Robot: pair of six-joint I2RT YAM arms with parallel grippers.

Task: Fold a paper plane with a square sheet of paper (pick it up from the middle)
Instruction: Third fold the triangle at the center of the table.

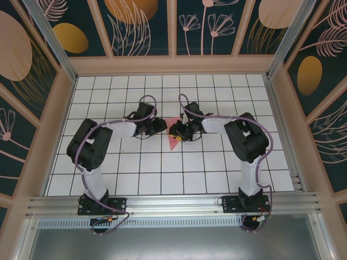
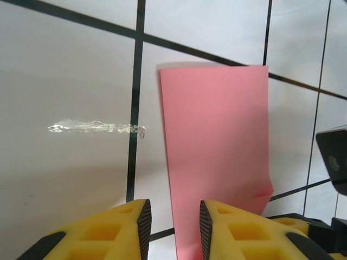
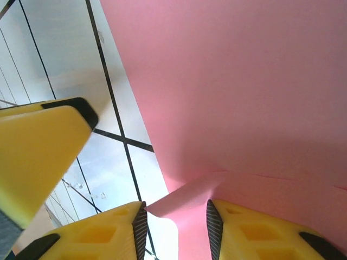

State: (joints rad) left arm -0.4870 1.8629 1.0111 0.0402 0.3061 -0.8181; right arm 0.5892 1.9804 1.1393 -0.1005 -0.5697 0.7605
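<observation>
The pink-red sheet of paper [image 1: 174, 134] lies partly folded on the white tiles at mid-table, between my two grippers. It is a folded sheet with a straight far edge [image 2: 217, 141], not a slim dart. My left gripper [image 1: 161, 126] is open, and the paper's left edge runs between its yellow fingers [image 2: 174, 230]. My right gripper [image 1: 179, 133] is open too. A small raised flap of the paper [image 3: 187, 197] lies in its gap [image 3: 176, 230]. The pink sheet [image 3: 233, 92] spreads ahead of it. The left gripper's yellow finger [image 3: 38, 157] shows beside it.
White tiled floor [image 1: 162, 168] with black grid lines, walled by wooden panels [image 1: 59, 108] on three sides. An aluminium rail [image 1: 173, 203] runs along the near edge. A shiny smear [image 2: 95, 127] marks one tile left of the paper. Part of the right arm's dark body [image 2: 333, 160] sits close by.
</observation>
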